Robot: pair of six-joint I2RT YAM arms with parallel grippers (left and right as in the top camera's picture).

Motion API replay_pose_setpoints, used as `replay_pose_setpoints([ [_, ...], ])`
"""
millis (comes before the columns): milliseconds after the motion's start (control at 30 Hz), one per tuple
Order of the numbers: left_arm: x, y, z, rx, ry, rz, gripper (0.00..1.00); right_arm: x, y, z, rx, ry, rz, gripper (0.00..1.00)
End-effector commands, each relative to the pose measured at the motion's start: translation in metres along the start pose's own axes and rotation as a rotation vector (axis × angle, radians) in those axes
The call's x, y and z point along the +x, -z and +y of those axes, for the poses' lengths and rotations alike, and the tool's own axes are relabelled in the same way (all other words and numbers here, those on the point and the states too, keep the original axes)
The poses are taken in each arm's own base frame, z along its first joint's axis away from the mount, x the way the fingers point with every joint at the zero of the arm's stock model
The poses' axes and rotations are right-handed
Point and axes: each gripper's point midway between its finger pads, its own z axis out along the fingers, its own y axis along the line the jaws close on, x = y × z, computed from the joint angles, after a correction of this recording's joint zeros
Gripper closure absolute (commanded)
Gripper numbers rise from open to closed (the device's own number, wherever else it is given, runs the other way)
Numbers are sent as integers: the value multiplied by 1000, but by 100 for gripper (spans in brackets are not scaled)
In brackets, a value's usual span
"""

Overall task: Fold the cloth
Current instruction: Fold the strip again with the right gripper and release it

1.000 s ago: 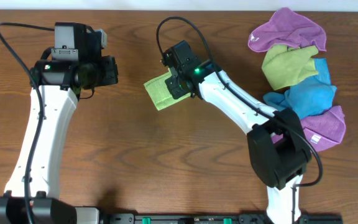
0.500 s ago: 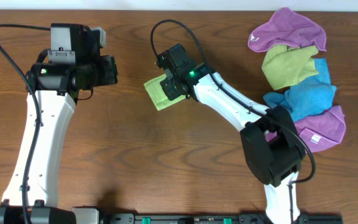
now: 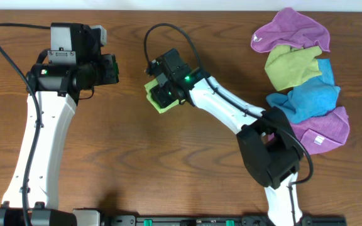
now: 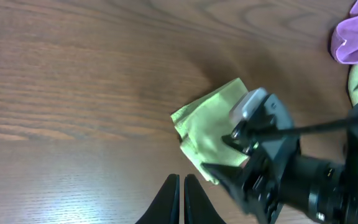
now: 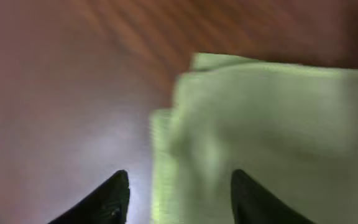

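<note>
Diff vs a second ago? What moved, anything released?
The right hand slid left over the folded lime-green microfibre cloth, nudging it slightly left, and opened its fingers, apparently letting go. The left hand stayed shut, barely moving; the pile of purple, olive and blue cloths is unchanged.

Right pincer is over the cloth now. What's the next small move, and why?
Probably lift the right pincer straight up, clear of the cloth. Its fingers stand apart in the wrist view, gripping nothing, and the cloth lies on the table as a small folded packet. The left pincer is shut and off to the side, so nothing else holds it.
</note>
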Motion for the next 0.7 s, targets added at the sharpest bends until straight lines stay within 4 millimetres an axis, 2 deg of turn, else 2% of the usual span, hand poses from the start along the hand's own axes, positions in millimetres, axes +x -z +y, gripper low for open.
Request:
replay_pose_setpoints([
  [0,-8,8,1,-11,-27,-31,94,4,-5,22,-107,12,17,43],
  [167,-8,8,10,-49,-23,-33,94,0,0,8,-79,-6,3,38],
  [267,-4,4,22,-74,-3,-20,93,-11,19,-11,-19,-22,-35,29],
  [300,-2,1,28,-82,9,-10,90,-16,30,-21,32,-29,-54,27],
  [400,9,-9,38,-86,34,27,69,-26,65,-51,186,-47,-96,22],
  [467,23,-19,33,-20,28,64,55,-29,99,-69,288,-55,-116,21],
  [533,45,-35,19,100,46,110,36,-24,142,-80,340,-77,-122,20],
  [600,58,-45,14,160,60,132,33,-18,168,-82,352,-93,-126,13],
  [667,71,-54,10,202,95,152,30,-13,193,-84,362,-110,-132,11],
])
